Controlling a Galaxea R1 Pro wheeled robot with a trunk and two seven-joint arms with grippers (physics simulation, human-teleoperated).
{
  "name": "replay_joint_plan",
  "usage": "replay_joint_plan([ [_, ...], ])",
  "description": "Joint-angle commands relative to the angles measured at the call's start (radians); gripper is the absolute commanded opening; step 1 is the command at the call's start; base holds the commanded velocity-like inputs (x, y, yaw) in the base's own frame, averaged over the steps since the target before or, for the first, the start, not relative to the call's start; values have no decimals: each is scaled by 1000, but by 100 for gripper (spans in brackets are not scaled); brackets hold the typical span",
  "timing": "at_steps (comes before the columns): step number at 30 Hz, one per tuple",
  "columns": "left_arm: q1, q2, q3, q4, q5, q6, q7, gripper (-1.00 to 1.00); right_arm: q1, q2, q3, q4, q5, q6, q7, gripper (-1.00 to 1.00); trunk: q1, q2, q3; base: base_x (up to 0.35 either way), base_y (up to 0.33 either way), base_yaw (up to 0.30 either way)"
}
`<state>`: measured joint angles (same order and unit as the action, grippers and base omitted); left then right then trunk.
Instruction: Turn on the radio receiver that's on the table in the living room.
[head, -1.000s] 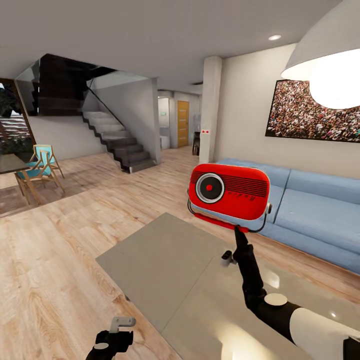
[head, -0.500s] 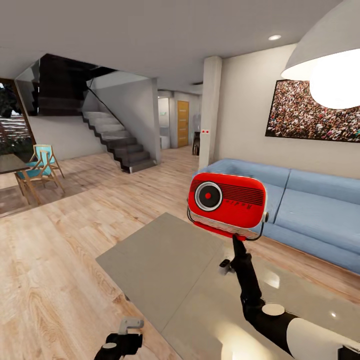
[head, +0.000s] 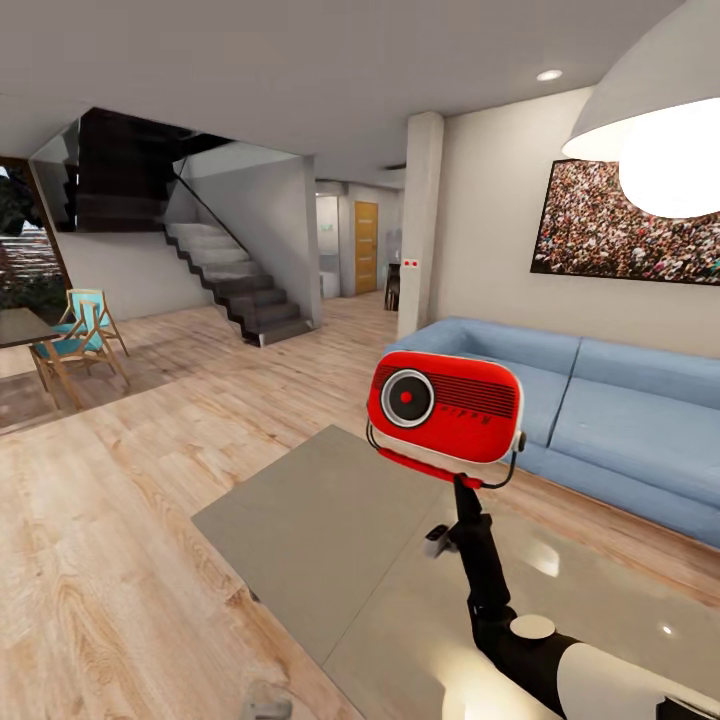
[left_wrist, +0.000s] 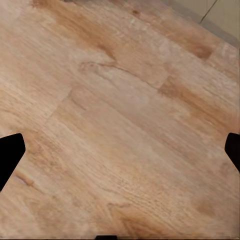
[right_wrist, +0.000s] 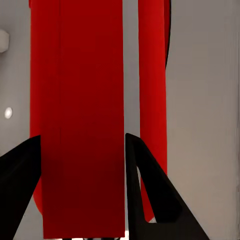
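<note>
Right tool (right_wrist: 82, 200): black fingers (right_wrist: 150, 185) clamped either side of red radio receiver (head: 444, 406), held aloft above surface (head: 330, 520), near its far corner toward blue sofa (head: 610, 420). Receiver upside down, grey dial on the side toward the staircase, centre red; grille lettering too small to read. Left tool (left_wrist: 120, 155): fingertips wide apart over wood floor (head: 100, 520). Surface: glossy grey, reflecting lamp glare. Living room: crowd-photo picture (head: 625, 225), white dome pendant lamp (head: 650, 120), staircase (head: 235, 280), blue-seated chairs (head: 80, 340).
</note>
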<state>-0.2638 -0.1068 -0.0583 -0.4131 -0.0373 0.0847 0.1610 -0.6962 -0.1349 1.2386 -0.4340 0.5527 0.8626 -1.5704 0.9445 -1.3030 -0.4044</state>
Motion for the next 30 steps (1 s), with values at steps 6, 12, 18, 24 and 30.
replay_joint_plan([
  [6,34,-1,0,34,-1,-34,0,100,0,0,-3,1,18,37,0,-100,0,0,0,0,0,0],
  [12,68,-1,0,43,-2,-65,0,100,0,-1,0,8,32,71,0,-100,0,0,0,0,0,0],
  [18,121,1,0,43,2,-65,1,100,0,-6,-2,9,120,70,0,-100,0,0,0,0,0,0],
  [24,121,7,-2,3,-2,-58,4,100,0,-19,-3,11,121,69,0,-100,0,0,0,0,0,0],
  [30,121,-4,-3,-438,-1,78,3,-100,0,-26,-4,12,120,64,0,-100,0,0,0,0,0,0],
])
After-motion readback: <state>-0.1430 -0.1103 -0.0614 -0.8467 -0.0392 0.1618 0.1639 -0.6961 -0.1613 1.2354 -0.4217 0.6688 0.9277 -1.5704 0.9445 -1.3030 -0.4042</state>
